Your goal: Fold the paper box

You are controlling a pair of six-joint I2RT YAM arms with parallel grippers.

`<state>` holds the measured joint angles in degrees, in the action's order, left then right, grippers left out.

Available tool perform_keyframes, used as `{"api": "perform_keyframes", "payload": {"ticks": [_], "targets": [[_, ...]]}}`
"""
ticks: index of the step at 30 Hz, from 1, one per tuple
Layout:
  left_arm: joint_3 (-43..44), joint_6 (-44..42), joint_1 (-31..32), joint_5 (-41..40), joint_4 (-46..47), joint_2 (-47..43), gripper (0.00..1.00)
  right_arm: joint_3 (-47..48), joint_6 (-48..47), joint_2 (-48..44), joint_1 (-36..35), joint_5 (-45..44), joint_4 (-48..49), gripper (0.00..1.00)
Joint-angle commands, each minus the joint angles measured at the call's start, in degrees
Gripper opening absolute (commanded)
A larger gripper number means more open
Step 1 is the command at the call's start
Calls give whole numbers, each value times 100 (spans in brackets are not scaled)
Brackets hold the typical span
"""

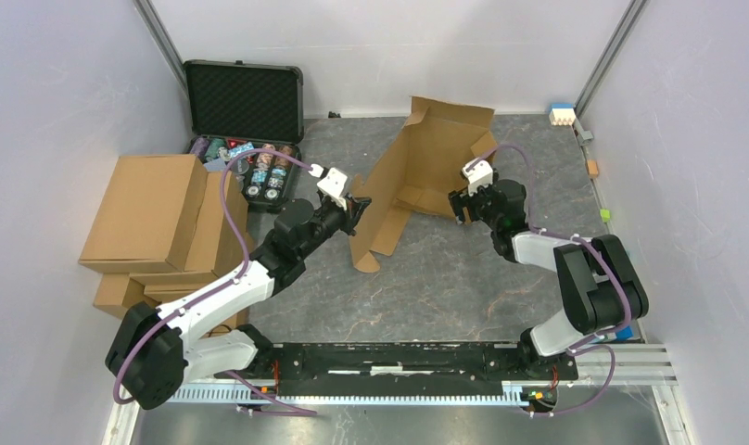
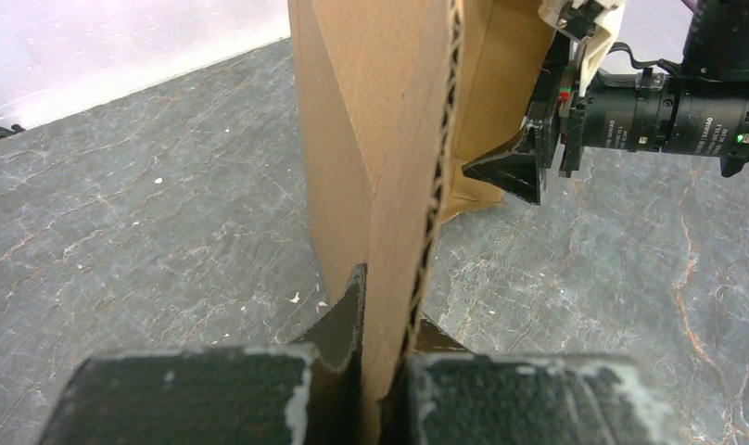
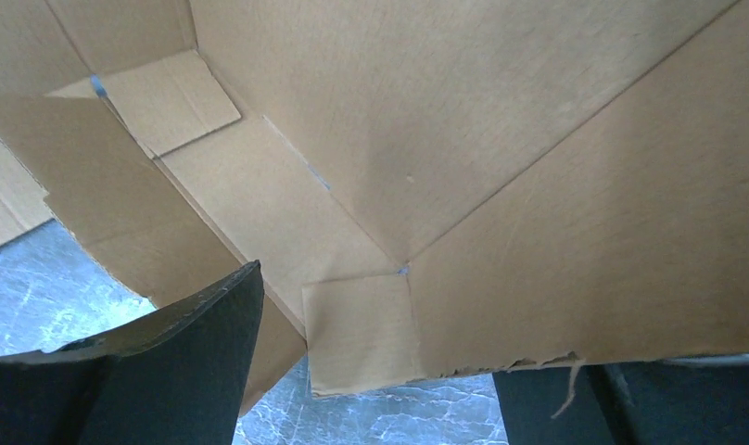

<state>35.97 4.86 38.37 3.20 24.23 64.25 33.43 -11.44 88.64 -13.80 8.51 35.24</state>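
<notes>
Black-and-white arms (image 1: 218, 301), purple cables (image 1: 225, 204); dark left end effector (image 1: 361, 206), right end effector (image 1: 457, 207)

The creased brown corrugated paper box (image 1: 426, 167) stands midway on the grey marbled table (image 1: 445, 278), between left gripper (image 1: 360, 206) and right gripper (image 1: 458, 206). Stacked brown cardboard cartons (image 1: 153, 213) sit left, an open black hard case (image 1: 244, 97) behind them.

The left arm (image 1: 213, 301) stretches from its base toward one o'clock, the left gripper (image 1: 360, 209) pinched tight on an edge of the paper box (image 1: 426, 158), while the right arm (image 1: 589, 278) bends back toward ten o'clock, the right gripper (image 1: 458, 206) spread wide.
</notes>
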Motion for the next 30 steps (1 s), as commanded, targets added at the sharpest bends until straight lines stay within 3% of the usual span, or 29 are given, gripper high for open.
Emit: {"api": "perform_keyframes", "payload": {"ticks": [1, 6, 19, 30], "targets": [[138, -95, 57, 321, -129, 100, 2, 429, -549, 190, -112, 81, -792, 90], [140, -91, 57, 340, -191, 113, 2, 522, -819, 269, -231, 121, -1042, 96], [204, -91, 61, 426, -270, 162, 2, 1025, -1343, 664, -710, -249, -1668, 98], [243, -104, 57, 419, -333, 148, 2, 1443, -776, 917, -656, -40, -1670, 98]]}}
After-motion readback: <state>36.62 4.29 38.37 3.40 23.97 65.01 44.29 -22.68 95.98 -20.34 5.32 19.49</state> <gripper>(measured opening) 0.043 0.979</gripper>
